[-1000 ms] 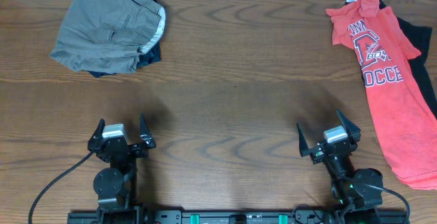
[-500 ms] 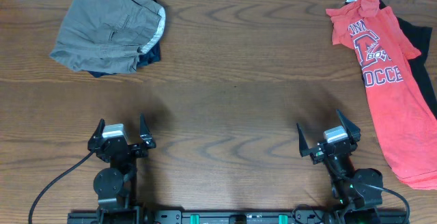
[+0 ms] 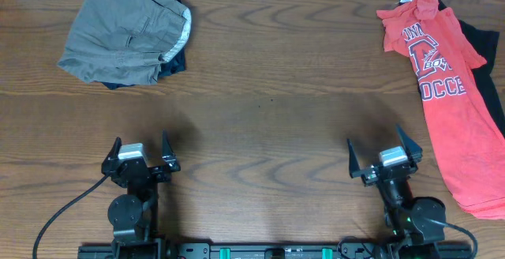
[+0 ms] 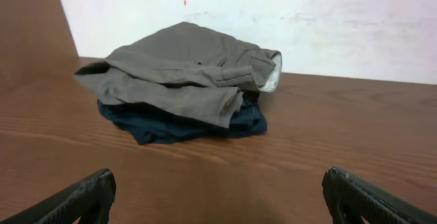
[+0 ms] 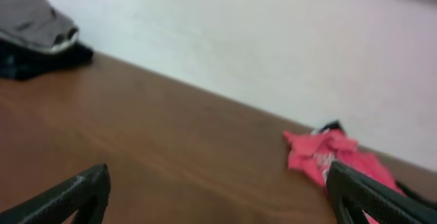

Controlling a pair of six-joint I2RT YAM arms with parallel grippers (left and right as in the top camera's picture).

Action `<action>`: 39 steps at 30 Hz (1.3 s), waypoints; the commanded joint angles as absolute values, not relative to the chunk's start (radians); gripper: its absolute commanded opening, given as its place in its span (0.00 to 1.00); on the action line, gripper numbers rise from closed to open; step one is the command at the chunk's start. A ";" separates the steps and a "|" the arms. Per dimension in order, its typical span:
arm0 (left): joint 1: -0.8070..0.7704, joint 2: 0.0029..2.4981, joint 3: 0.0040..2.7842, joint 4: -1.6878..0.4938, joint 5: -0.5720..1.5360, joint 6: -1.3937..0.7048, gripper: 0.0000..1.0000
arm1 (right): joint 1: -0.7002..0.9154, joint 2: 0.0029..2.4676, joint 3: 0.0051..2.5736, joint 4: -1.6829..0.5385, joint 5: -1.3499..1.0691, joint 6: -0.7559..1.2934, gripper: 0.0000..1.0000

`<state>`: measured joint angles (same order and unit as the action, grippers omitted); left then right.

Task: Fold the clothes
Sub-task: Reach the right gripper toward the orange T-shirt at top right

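Observation:
A coral-red T-shirt (image 3: 446,93) with white-and-dark lettering lies spread along the table's right edge, over a black shirt (image 3: 488,85). It shows blurred in the right wrist view (image 5: 321,156). At the far left, grey-khaki shorts (image 3: 122,30) lie bunched on a navy piece (image 3: 175,63); the left wrist view faces the shorts (image 4: 184,67) and the navy piece (image 4: 171,125). My left gripper (image 3: 140,144) (image 4: 218,179) hangs open near the front edge, nothing between its fingers. My right gripper (image 3: 377,142) (image 5: 218,173) is open too, left of the T-shirt's lower half.
The brown wooden table (image 3: 268,93) stretches between the two piles. A white wall (image 4: 273,12) runs behind the far edge. Both arm bases sit at the front edge, with a black cable (image 3: 63,215) trailing from the left one.
My right gripper has shifted slightly to the right, toward the T-shirt. The left arm and the garments have not moved.

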<state>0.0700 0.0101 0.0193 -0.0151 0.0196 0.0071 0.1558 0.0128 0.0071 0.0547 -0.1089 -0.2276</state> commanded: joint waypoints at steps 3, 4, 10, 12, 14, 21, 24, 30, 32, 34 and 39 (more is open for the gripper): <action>0.066 0.017 0.072 -0.017 0.161 -0.029 0.98 | 0.150 0.010 0.015 0.128 -0.125 -0.213 0.99; 0.066 0.028 0.093 -0.026 0.177 -0.029 0.98 | 0.150 0.011 0.024 0.123 -0.113 -0.198 0.99; 0.066 0.209 0.304 -0.163 0.180 -0.028 0.98 | 0.149 0.078 0.158 0.056 -0.101 -0.173 0.99; 0.066 0.307 0.390 -0.193 0.181 -0.028 0.98 | 0.149 0.129 0.230 0.017 -0.101 -0.173 0.99; 0.066 0.402 0.475 -0.220 0.184 -0.028 0.98 | 0.149 0.199 0.302 -0.004 -0.101 -0.173 0.99; 0.066 0.736 0.796 -0.362 0.254 -0.027 0.98 | 0.147 0.543 0.609 -0.140 -0.092 -0.185 0.99; 0.066 0.859 0.928 -0.467 0.255 -0.012 0.98 | 0.130 0.733 0.785 -0.260 -0.039 -0.216 0.99; 0.066 1.090 1.176 -0.704 0.254 0.052 0.98 | 0.075 1.117 1.145 -0.517 -0.046 -0.238 0.99; 0.066 1.161 1.246 -0.781 0.254 0.052 0.98 | 0.062 1.241 1.256 -0.602 -0.051 -0.262 0.99; 0.066 1.232 1.309 -0.870 0.255 0.075 0.98 | 0.051 1.364 1.361 -0.676 -0.073 -0.291 0.99; 0.066 1.345 1.354 -0.956 0.254 0.104 0.98 | 0.048 1.558 1.472 -0.707 -0.186 -0.293 0.99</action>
<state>0.0696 1.2991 1.3281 -0.9394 0.2413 0.0689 0.0555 1.5017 1.4334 -0.7010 -0.1009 -0.2665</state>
